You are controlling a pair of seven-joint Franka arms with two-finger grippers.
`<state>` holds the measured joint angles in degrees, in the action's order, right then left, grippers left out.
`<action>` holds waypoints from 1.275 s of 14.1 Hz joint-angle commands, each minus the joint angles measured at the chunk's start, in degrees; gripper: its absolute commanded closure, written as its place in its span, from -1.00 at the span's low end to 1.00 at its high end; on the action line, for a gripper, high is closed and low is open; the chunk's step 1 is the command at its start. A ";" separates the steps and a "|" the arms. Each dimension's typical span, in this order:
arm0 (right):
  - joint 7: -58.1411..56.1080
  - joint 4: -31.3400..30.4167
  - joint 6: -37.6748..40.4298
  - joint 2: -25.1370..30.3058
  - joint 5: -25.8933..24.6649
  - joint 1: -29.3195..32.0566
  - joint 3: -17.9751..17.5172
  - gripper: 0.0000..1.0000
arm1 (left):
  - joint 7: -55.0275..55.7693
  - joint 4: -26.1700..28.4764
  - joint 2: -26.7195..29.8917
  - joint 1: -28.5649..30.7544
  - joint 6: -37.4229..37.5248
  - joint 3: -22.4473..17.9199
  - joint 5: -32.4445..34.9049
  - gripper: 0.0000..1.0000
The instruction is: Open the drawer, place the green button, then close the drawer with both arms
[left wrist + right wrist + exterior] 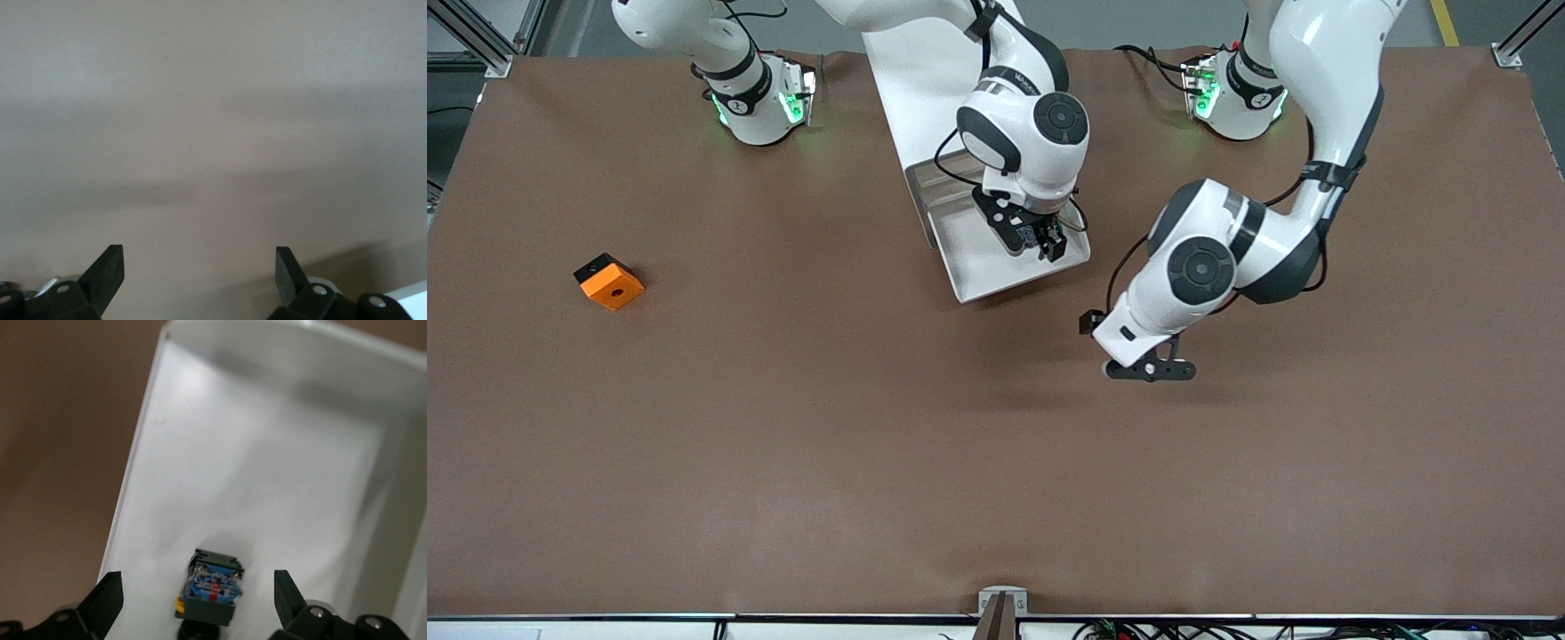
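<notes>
Drawer walls hem right tool; left tool unobstructed

The button lies, on its side, in the open white drawer.

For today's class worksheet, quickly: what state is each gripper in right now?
Left gripper: open, empty, over bare table.
Right gripper: open over the drawer, the button lying between its fingers, not gripped.

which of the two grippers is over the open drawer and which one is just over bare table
The right gripper is over the open drawer, fingers spread, the button lying in the drawer between them. The left gripper is open over the bare brown table.
</notes>
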<state>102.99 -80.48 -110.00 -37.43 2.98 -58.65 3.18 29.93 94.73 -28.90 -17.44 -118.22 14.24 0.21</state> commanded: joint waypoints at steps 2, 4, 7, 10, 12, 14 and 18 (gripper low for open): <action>-18.06 3.31 6.28 0.25 0.18 2.66 -0.37 -1.00 | 10.54 -0.07 -4.58 -1.79 -5.34 0.17 -0.56 -1.00; -22.37 3.31 6.37 0.43 -0.08 3.10 -0.19 -1.00 | 15.14 -0.16 -6.86 -4.08 -7.10 0.17 -0.56 -1.00; -33.25 2.87 10.57 3.67 -0.25 6.96 -0.02 -1.00 | 20.15 -0.07 -8.97 -6.28 -7.55 0.35 -0.82 -1.00; -45.73 2.78 14.80 8.23 -0.43 11.44 -0.02 -1.00 | 24.90 -0.07 -10.12 -7.25 -7.20 0.52 -2.57 -1.00; -52.33 2.87 18.04 11.22 -0.43 15.04 -0.02 -1.00 | 25.79 -0.07 -10.12 -7.34 -6.76 0.61 -5.03 -1.00; -58.22 2.87 20.95 14.21 -0.34 18.82 -0.02 -1.00 | 26.40 -0.07 -10.12 -8.04 -5.98 1.48 -5.92 -1.00; -69.56 2.96 25.35 18.44 -0.34 26.46 -0.02 -1.00 | 32.01 -0.07 -10.12 -12.08 -5.62 2.10 -6.01 -1.00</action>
<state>38.49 -76.48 -86.01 -21.42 2.93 -36.05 4.35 58.87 94.93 -39.23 -27.33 -124.61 16.33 -4.93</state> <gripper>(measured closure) 0.000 0.000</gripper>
